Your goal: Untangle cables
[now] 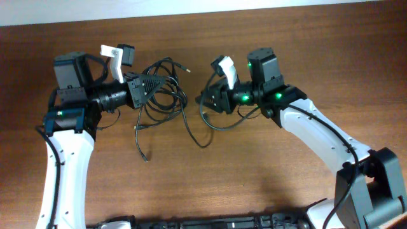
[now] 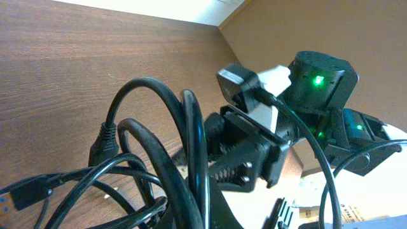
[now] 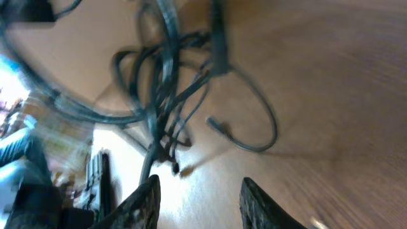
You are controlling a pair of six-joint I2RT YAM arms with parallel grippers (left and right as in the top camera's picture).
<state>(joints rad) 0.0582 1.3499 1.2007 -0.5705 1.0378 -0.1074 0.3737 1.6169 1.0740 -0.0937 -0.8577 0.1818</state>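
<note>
The black cables [image 1: 166, 95] hang in a tangled bunch of loops above the wooden table, between the two arms. One plug end hangs at the front [image 1: 147, 158] and another points to the back [image 1: 188, 67]. My left gripper [image 1: 147, 86] is shut on the bunch at its left side. In the left wrist view the cables [image 2: 191, 152] loop thickly across its finger [image 2: 213, 203]. My right gripper [image 1: 205, 100] is open and empty just right of the tangle. In the right wrist view its fingers [image 3: 203, 203] are spread over bare table, with the blurred cables [image 3: 162, 95] beyond.
A thicker black wire of the right arm [image 1: 213, 124] loops in the air beside the right gripper. The right arm's wrist with green lights [image 2: 315, 95] faces the left wrist camera. The table's front edge holds dark equipment [image 1: 210, 222].
</note>
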